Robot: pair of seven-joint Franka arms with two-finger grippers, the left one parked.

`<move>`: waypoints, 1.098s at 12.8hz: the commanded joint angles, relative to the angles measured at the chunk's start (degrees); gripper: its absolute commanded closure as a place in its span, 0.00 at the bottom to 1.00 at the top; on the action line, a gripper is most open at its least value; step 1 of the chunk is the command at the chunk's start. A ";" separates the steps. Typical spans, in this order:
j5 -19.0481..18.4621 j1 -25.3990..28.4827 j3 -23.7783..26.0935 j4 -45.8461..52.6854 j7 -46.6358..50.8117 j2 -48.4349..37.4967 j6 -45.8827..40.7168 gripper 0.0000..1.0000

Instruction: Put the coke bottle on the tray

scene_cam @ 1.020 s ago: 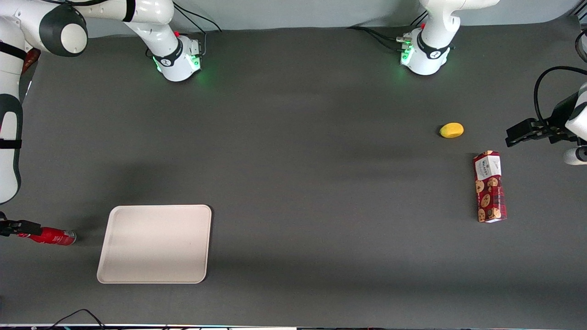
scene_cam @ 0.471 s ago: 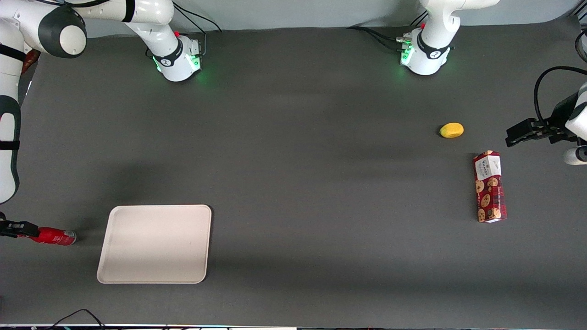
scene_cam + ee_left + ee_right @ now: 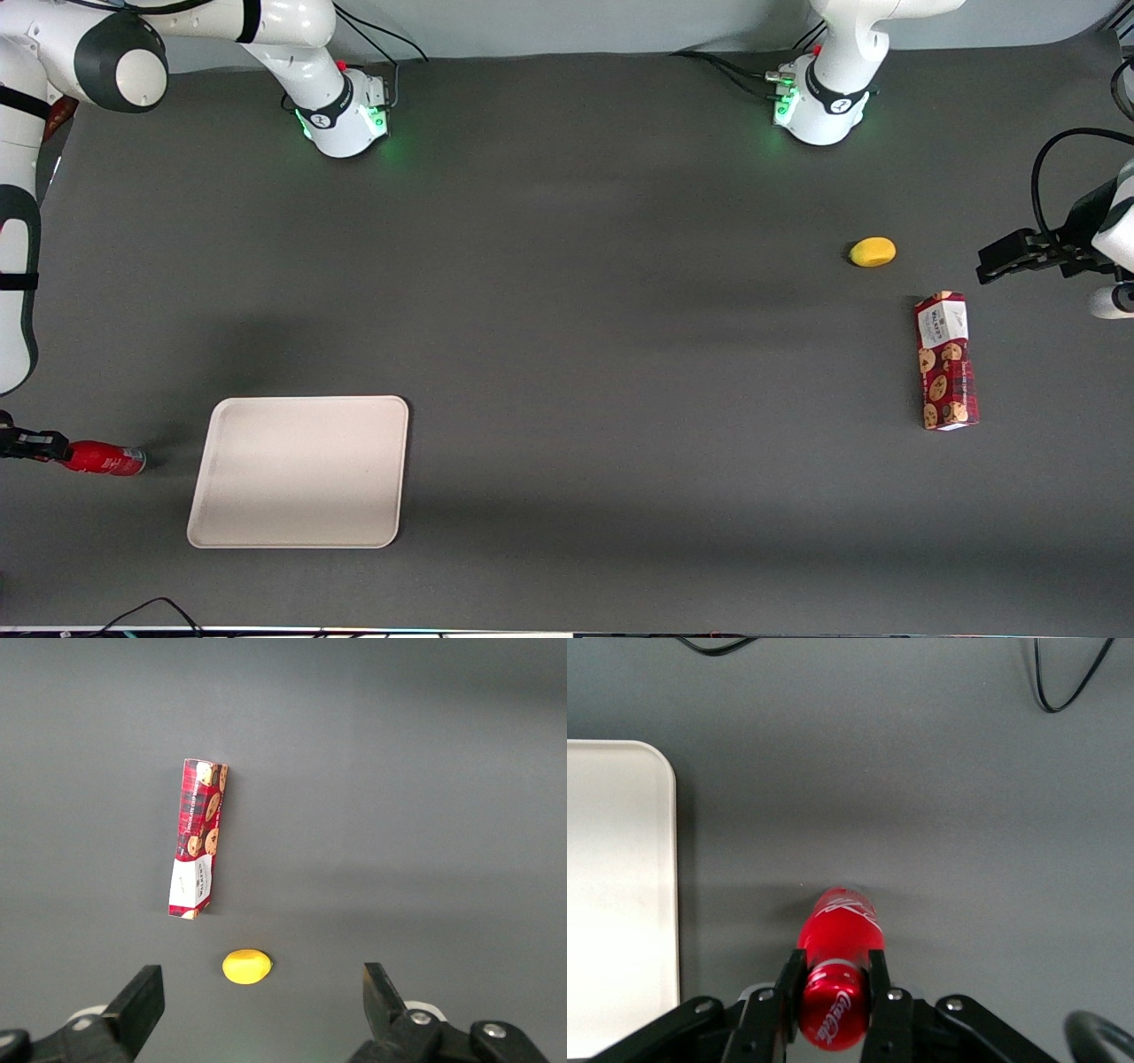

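The coke bottle (image 3: 106, 459), glossy red with a silvery base, stands on the dark table at the working arm's end, beside the tray (image 3: 299, 471) and apart from it. My right gripper (image 3: 58, 447) sits over the bottle's top. In the right wrist view the gripper (image 3: 833, 967) has one black finger on each side of the coke bottle (image 3: 840, 935) just below its red cap, pressed against it. The cream-white tray (image 3: 620, 904) lies flat with nothing on it.
Toward the parked arm's end lie a red cookie box (image 3: 946, 361) and a small yellow fruit (image 3: 873, 252). Cables (image 3: 1067, 682) lie on the table near the bottle. The two arm bases (image 3: 345, 111) stand at the table's back edge.
My right gripper has come down over the bottle's top, so less of the red body shows in the front view. The bottle's base has stayed in place.
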 commanded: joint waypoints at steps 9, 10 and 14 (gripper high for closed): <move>-1.69 0.20 -1.10 2.39 -0.48 -11.76 -13.34 1.00; -3.01 0.73 -1.01 2.39 -0.39 -13.17 -14.22 1.00; -6.97 5.02 -0.22 8.00 6.09 -15.20 -22.47 1.00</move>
